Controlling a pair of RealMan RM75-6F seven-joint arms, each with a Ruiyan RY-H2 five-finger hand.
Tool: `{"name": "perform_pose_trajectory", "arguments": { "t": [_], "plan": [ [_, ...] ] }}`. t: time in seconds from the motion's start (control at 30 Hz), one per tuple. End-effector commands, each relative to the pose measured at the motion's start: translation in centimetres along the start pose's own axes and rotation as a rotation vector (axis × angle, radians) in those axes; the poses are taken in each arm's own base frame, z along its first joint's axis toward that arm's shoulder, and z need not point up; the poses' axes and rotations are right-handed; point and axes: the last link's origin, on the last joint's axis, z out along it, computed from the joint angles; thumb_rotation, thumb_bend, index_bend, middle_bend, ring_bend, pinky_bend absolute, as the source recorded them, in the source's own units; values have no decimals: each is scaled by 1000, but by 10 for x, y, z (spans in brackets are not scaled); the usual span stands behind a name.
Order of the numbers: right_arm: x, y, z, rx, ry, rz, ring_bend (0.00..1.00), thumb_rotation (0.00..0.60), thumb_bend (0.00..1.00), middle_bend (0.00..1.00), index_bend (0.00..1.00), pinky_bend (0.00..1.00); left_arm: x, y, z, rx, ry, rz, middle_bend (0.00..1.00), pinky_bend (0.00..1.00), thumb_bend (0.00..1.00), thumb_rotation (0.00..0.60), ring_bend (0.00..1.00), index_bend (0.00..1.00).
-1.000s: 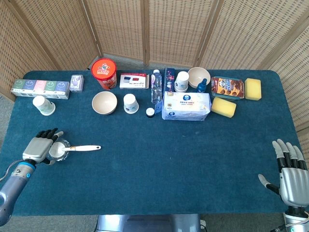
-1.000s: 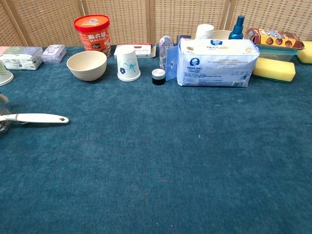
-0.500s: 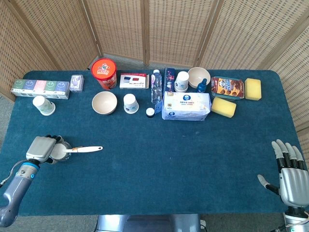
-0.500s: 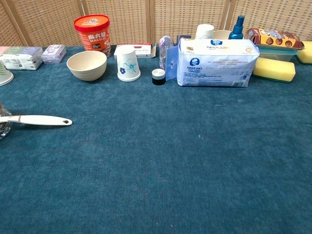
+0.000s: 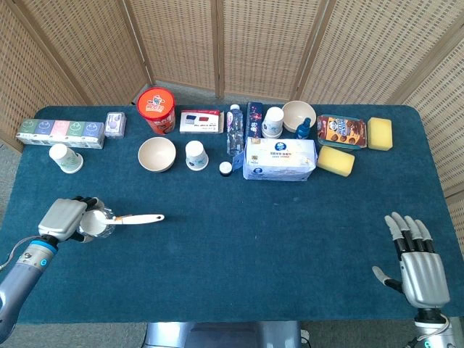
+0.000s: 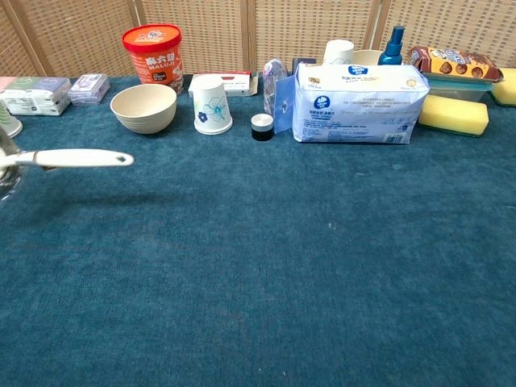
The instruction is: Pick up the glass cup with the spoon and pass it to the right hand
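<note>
At the table's near left, my left hand [image 5: 64, 217] grips the glass cup [image 5: 99, 223] and holds it above the blue cloth. The white spoon [image 5: 141, 217] rests in the cup with its handle pointing right. In the chest view only the cup's edge [image 6: 6, 169] and the spoon handle [image 6: 76, 158] show at the left border, with a shadow on the cloth beneath. My right hand [image 5: 417, 265] hovers at the near right corner, fingers spread and holding nothing. It lies far from the cup.
Along the back stand a red canister [image 5: 157, 109], beige bowl [image 5: 156, 154], paper cups [image 5: 196, 154], water bottle [image 5: 233, 129], tissue pack [image 5: 280, 159], yellow sponges [image 5: 336, 159] and a snack tray [image 5: 341, 131]. A tea box row [image 5: 60, 132] lies far left.
My left hand has closed on the glass cup and lifted it off the cloth, carrying it slightly right with the spoon. My right hand has shifted a little inward and down.
</note>
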Motion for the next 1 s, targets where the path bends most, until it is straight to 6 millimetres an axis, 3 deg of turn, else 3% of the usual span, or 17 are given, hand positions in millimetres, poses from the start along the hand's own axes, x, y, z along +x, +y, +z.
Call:
{"name": "perform_pose_trajectory", "arguments": {
  "t": [0.03,0.23,0.5,0.73,1.0],
  "plan": [
    [-3,-7,5,33,-21,-9,0,600,0,0,0,0,21,18,7,-51,14,-29,354,486,14,600,295,414],
    [-2,-27,20,113,-55,-5,0,600,0,0,0,0,41,56,22,-130,14,-57,354,486,14,600,279,410],
    [-4,-66,62,284,-131,41,0,600,0,0,0,0,55,114,47,-220,-5,-77,354,485,14,600,277,410],
    [-10,-68,99,333,-168,44,0,600,0,0,0,0,54,168,69,-280,-19,-75,354,485,14,600,277,409],
    [-14,-63,127,326,-197,62,0,600,0,0,0,0,45,222,90,-308,-35,-73,350,485,13,600,275,405]
  ]
}}
